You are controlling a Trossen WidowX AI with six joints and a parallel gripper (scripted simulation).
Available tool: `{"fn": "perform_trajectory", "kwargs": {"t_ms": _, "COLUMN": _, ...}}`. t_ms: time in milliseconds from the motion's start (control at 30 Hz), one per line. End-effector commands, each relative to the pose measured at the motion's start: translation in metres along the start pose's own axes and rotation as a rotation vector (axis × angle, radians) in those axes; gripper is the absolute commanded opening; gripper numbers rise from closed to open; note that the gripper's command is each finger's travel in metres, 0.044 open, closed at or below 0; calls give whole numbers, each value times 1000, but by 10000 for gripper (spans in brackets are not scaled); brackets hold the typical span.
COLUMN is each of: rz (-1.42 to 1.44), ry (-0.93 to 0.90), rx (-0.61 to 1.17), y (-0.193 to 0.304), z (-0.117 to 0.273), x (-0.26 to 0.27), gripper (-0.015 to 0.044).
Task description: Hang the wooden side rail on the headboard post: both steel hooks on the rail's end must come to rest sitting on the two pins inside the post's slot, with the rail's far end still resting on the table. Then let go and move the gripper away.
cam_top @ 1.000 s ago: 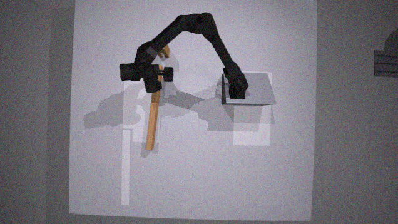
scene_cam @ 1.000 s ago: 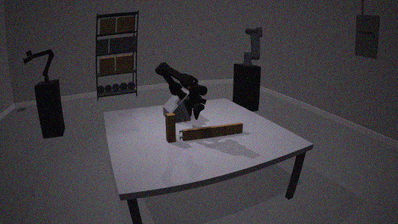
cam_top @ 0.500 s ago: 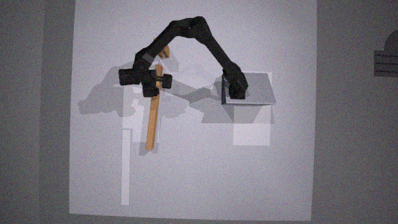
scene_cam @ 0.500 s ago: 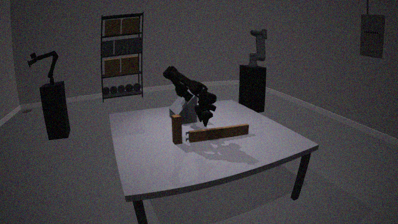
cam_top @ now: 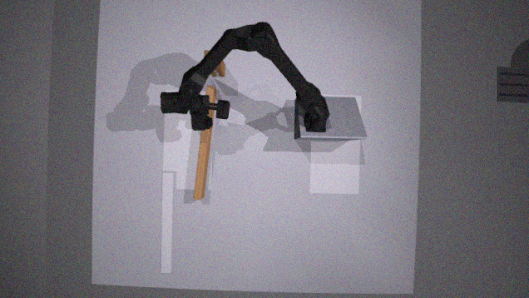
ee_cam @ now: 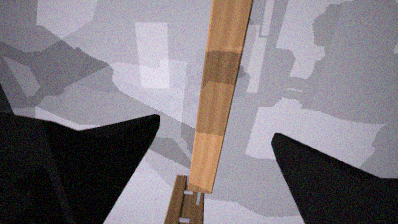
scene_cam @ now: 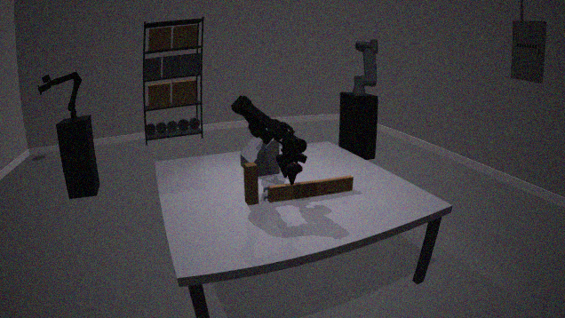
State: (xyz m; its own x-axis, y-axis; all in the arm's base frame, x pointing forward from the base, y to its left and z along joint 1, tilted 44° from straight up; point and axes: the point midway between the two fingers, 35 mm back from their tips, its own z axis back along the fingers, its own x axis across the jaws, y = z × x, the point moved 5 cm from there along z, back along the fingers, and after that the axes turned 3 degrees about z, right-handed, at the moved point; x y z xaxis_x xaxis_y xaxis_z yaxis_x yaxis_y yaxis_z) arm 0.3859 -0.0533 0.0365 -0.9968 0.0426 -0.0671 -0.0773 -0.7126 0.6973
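The wooden rail (cam_top: 200,171) (scene_cam: 320,187) (ee_cam: 226,30) stands on its long edge on the table. Its steel hooks (scene_cam: 266,194) face the upright wooden post (scene_cam: 251,186) (ee_cam: 174,204), with a small gap between hooks and post. The post shows partly behind the arm in the top view. My gripper (cam_top: 213,106) (scene_cam: 291,182) (ee_cam: 216,129) is open and empty, pointing down over the rail nearer its hook end. In the wrist view its fingertips are on either side of the rail. Hook and pin details are too small to tell apart in the wrist view.
The arm's grey base block (cam_top: 343,118) (scene_cam: 268,162) stands behind the post and rail. The arm bends over the post side in the top view. The table's front edge (scene_cam: 311,255) lies in front of the rail. A shelf (scene_cam: 173,80) and two pedestals stand away from the table.
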Motion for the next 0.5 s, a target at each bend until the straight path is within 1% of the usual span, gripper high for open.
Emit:
{"fn": "perform_trajectory", "kwargs": {"t_ms": 0, "rz": 11, "ry": -8, "rx": 0, "y": -2, "z": -9, "x": 1, "gripper": 440}}
{"fn": "perform_trajectory", "kwargs": {"t_ms": 467, "rz": 11, "ry": -8, "rx": -1, "y": -2, "z": -32, "x": 0, "gripper": 440}}
